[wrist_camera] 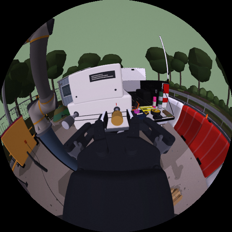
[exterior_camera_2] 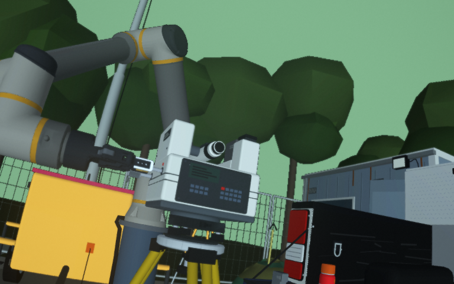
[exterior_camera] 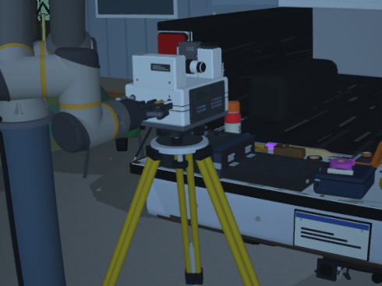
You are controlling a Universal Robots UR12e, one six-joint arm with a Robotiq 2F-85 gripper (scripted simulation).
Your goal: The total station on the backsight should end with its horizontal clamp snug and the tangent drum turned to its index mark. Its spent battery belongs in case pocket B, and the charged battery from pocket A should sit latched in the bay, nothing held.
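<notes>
The yellow tangent drum [wrist_camera: 116, 118] juts from the side of the white total station [exterior_camera: 181, 93], under a small red index mark [wrist_camera: 116, 104], and my gripper [wrist_camera: 116, 118] stands open around it, holding nothing. A grey clamp knob [wrist_camera: 67, 123] sticks out to the drum's left. The station sits on a yellow-legged tripod [exterior_camera: 183, 210]. Seen from the second side camera, my gripper [exterior_camera_2: 143, 164] reaches the station [exterior_camera_2: 204, 181] from the left. The open dark case [exterior_camera: 269, 167] lies on the truck tailgate behind; I cannot make out its pockets or batteries.
Behind the station stands a black pickup bed [exterior_camera: 296, 93] with a cluttered tailgate: an orange-capped bottle [exterior_camera: 233, 117], a blue box [exterior_camera: 345, 179], small tools. A yellow cabinet [exterior_camera_2: 72, 227] stands beside the arm's base. Red barriers [wrist_camera: 201, 134] line the right.
</notes>
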